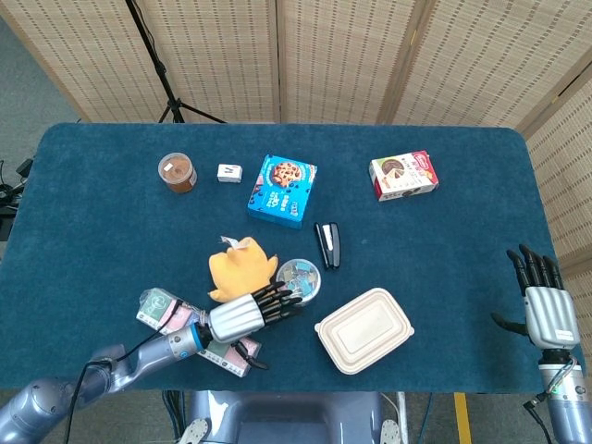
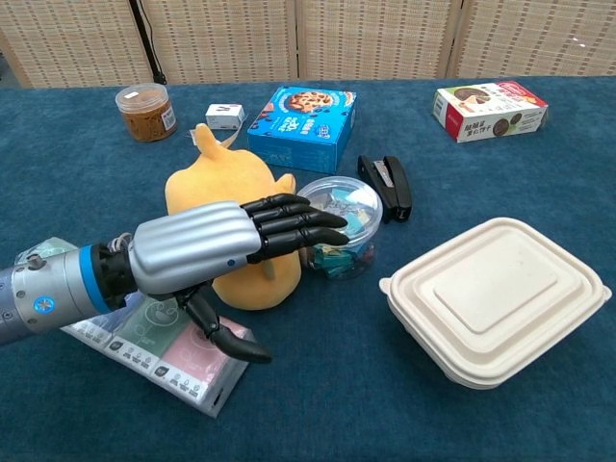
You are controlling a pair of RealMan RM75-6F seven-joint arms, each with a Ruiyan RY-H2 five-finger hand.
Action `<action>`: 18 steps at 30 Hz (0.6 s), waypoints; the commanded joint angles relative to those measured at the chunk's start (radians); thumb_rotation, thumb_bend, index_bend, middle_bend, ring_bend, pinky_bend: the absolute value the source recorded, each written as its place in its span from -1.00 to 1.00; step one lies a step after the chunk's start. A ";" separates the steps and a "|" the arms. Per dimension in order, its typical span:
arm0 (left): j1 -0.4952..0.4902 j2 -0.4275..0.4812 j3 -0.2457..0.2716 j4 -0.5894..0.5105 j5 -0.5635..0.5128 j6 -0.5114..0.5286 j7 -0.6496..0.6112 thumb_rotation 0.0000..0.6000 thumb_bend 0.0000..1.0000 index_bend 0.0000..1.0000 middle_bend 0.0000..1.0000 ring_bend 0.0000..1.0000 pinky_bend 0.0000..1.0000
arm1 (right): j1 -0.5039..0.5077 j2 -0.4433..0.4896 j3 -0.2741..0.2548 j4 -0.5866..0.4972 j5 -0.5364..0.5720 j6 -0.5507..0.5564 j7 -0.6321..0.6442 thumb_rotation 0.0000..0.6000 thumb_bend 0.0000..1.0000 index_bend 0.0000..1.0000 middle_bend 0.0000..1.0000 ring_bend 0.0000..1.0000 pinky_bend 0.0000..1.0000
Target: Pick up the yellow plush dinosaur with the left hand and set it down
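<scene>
The yellow plush dinosaur [image 1: 239, 270] [image 2: 217, 188] sits upright on the blue table, just left of a clear tub of clips [image 1: 301, 277] [image 2: 342, 207]. My left hand [image 1: 248, 314] [image 2: 212, 255] hovers in front of it, nearer the table's front edge, with fingers stretched out flat and thumb hanging below. It holds nothing, and in the chest view it covers the toy's lower front. My right hand [image 1: 541, 305] stays at the far right edge with fingers apart and nothing in it. Only the head view shows the right hand.
A flat pack of coloured tissue packets [image 1: 166, 310] [image 2: 164, 346] lies under my left forearm. A beige lidded takeout box [image 1: 363, 330] [image 2: 496, 298] sits to the right, a black stapler [image 1: 326, 244] behind the tub. Further back are a blue cookie box [image 1: 282, 190], a brown jar [image 1: 177, 172] and a red-white box [image 1: 404, 176].
</scene>
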 commanded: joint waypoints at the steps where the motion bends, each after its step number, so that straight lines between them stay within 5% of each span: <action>1: -0.006 -0.006 -0.020 0.051 -0.034 -0.038 -0.031 -0.72 -1.00 -1.00 -1.00 -1.00 -1.00 | 0.001 -0.001 -0.001 -0.001 0.000 -0.001 0.000 1.00 -1.00 -1.00 -1.00 -1.00 -1.00; 18: -0.032 -0.078 -0.082 0.336 -0.137 -0.127 -0.188 -0.72 -1.00 -1.00 -1.00 -1.00 -1.00 | 0.007 -0.007 -0.002 0.006 0.009 -0.018 -0.008 1.00 -1.00 -1.00 -1.00 -1.00 -1.00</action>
